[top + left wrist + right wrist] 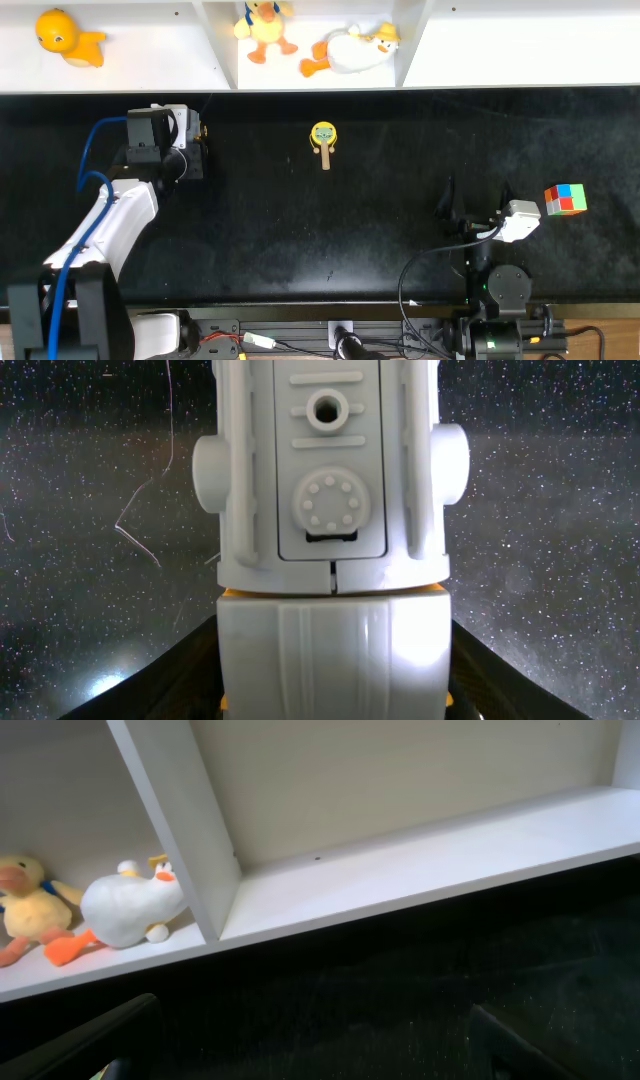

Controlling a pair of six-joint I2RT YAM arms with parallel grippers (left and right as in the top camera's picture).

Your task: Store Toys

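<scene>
A white plastic toy robot (330,510) with round knobs stands on the black table, and my left gripper (330,695) is shut on its lower part. From above, the left gripper (196,150) sits at the table's far left, just in front of the white shelf (520,45). A small yellow toy on a stick (323,140) lies mid-table. A coloured cube (565,198) rests at the right. My right gripper (448,205) stands open near the right front, left of the cube, its fingers (100,1040) wide apart and facing the shelf (450,850).
The shelf has compartments: an orange duck (65,38) in the left one; a yellow plush duck (265,28) and a white plush goose (355,50) in the middle one. The goose (125,905) and yellow duck (25,900) sit left of a white divider (180,820).
</scene>
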